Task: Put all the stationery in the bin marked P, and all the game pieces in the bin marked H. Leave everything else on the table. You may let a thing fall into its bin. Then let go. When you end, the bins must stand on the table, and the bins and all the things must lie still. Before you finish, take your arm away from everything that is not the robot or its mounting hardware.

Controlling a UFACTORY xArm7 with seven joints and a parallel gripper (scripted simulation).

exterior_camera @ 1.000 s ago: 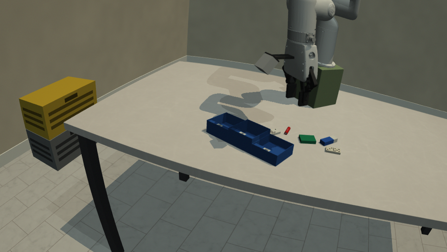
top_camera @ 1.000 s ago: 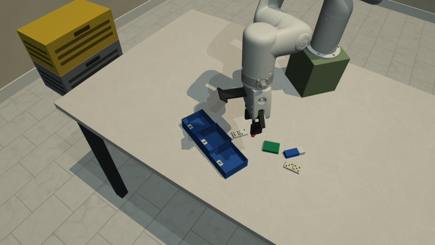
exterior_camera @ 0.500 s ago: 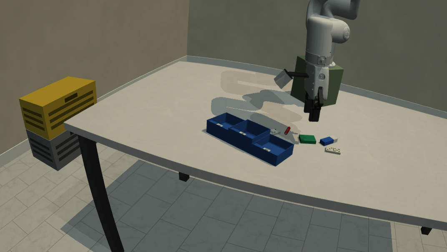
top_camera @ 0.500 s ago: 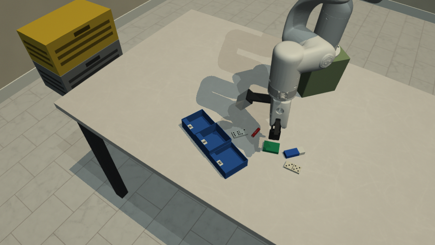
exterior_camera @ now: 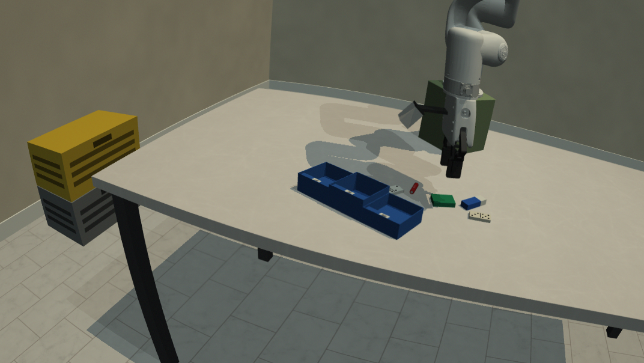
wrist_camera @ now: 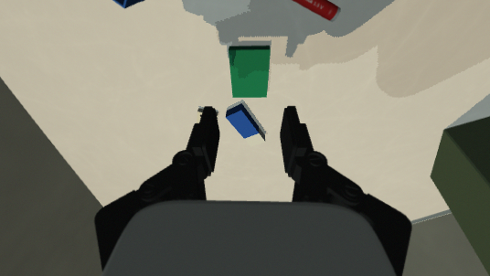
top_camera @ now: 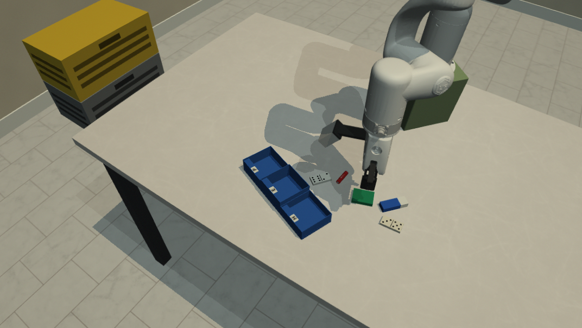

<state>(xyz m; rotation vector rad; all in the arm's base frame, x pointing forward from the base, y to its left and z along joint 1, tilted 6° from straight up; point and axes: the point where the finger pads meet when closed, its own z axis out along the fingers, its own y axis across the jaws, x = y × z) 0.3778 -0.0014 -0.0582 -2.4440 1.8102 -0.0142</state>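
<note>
Your gripper hangs above the green pad, jaws about half open, holding and touching nothing. The eraser shows between the fingers in the wrist view, lying skewed to them, so I judge you should turn the wrist until the pads face its 2 long sides, then move over it, drop straight down and close across its narrow width. Just beyond the eraser lies the green pad, close enough that a finger could nudge it on the way down. 1 domino lies just beside the eraser, toward the table edge. Farther off are the red tube, the other domino and the bins, with P at the end farthest from the eraser.
</note>
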